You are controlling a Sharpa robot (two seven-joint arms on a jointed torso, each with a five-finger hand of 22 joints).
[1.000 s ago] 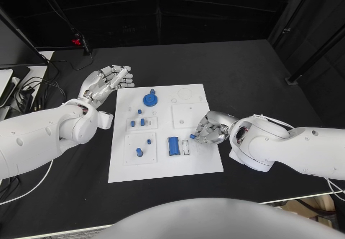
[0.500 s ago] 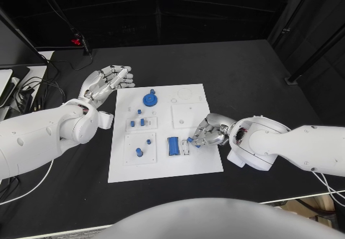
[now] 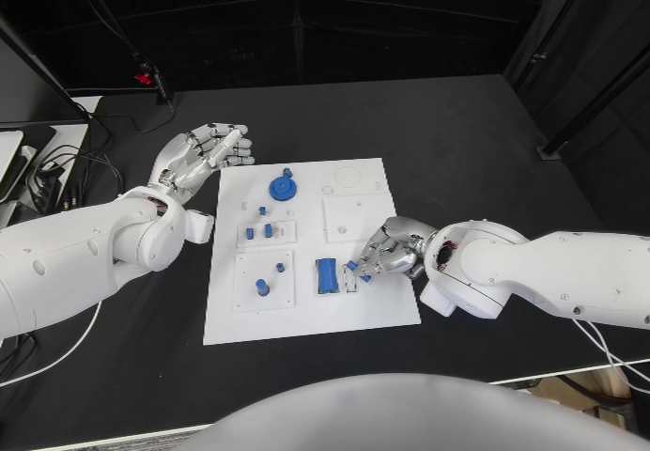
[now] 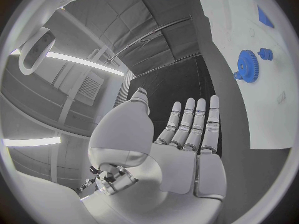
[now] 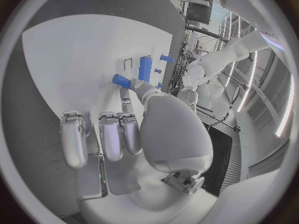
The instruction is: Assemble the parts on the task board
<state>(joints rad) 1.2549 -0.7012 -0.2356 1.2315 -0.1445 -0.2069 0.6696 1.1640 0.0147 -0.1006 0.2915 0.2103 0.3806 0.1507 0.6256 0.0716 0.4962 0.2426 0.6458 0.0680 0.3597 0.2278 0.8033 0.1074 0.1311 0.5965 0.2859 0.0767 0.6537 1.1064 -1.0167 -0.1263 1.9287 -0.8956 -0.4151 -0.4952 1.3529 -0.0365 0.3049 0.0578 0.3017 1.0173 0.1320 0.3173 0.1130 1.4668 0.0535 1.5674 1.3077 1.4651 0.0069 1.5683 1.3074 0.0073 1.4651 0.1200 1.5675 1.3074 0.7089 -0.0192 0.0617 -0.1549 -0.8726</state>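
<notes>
The right robot hand (image 3: 383, 256) pinches a small blue peg (image 3: 351, 266) and now sits lower and further left over the board (image 3: 312, 315) than a second ago, the peg close beside the blue block (image 3: 327, 275) and its empty slot (image 3: 348, 279). Judgement: insertion is imminent. The left robot hand (image 3: 199, 155) is unchanged, spread and empty, beside the board's far corner in the air.

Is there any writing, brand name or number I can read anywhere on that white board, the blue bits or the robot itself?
None can be read.
The task board is bare white, with only outlines.
The blue parts, such as the gear, carry no marks.
The left robot hand and right robot hand show no lettering.
</notes>
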